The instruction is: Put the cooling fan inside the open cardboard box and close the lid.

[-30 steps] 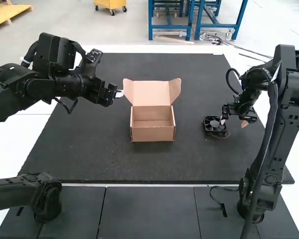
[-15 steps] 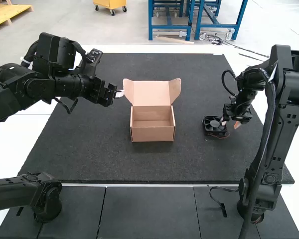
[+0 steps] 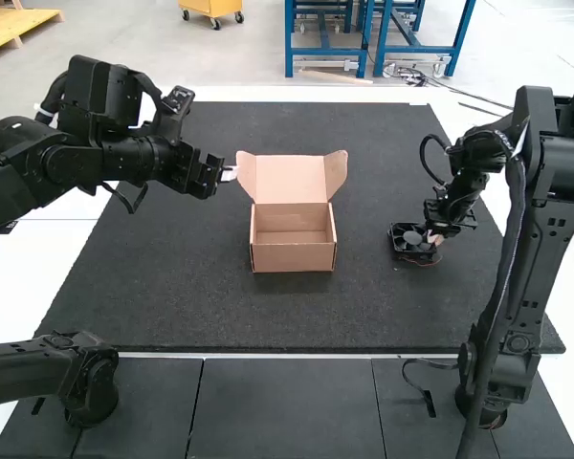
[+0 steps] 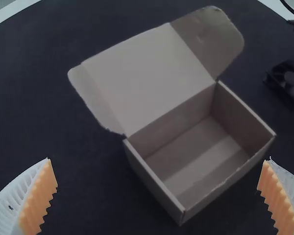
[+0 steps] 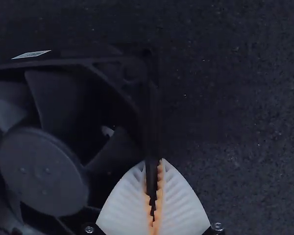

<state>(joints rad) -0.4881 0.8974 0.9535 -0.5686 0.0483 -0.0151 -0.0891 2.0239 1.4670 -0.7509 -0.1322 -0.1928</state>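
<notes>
The right gripper (image 3: 433, 229) is down on the cooling fan (image 3: 413, 241), right of centre in the high view. Its wrist camera shows the 2 ribbed fingers (image 5: 181, 200) squeezed together on the thin wall of the fan's frame, so that's a pinch, grip made. The fan sits on the black mat (image 3: 172, 277), well apart from the open cardboard box (image 3: 293, 234). The box stands at the middle of the frame, lid (image 3: 289, 177) upright at the back, nothing inside. The left gripper (image 3: 218, 176) hangs at the box's upper left, just beside the lid's side flap, fingers spread wide with nothing between them. My read: step 1, the grab, looks done. What's left is to lift, carry across, drop the fan in the box, then fold the lid down. Early days.
</notes>
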